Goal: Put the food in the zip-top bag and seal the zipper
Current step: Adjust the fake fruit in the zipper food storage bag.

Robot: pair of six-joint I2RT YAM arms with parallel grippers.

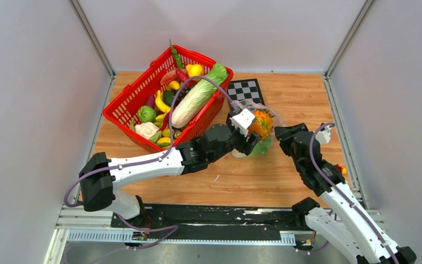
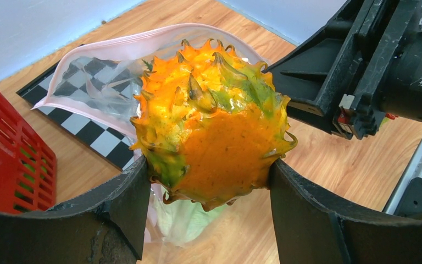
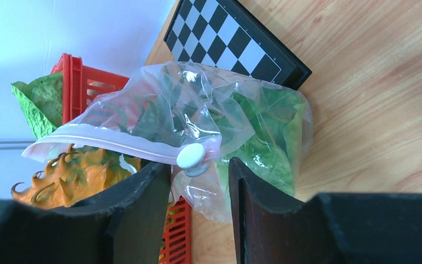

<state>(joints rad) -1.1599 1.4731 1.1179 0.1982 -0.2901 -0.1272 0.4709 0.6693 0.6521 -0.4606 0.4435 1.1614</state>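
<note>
My left gripper [image 1: 259,129] is shut on a spiky orange pumpkin-like fruit [image 2: 214,121] and holds it just above the open mouth of the clear zip-top bag [image 2: 88,82]. The bag [image 1: 272,113] stands mid-table with leafy green lettuce [image 3: 264,132] inside. Its pale pink zipper [image 3: 104,140] runs along the mouth and carries a white slider [image 3: 191,157]. My right gripper [image 3: 200,168] is at the bag's right corner. Its fingers stand apart, with loose plastic under the slider between them. The fruit also shows in the top view [image 1: 262,122], and the right gripper does too [image 1: 279,135].
A red mesh basket [image 1: 122,118] full of toy vegetables stands at the back left, close behind my left arm. A small chessboard [image 1: 245,89] lies behind the bag. A small red-orange piece [image 1: 340,169] lies near the table's right edge.
</note>
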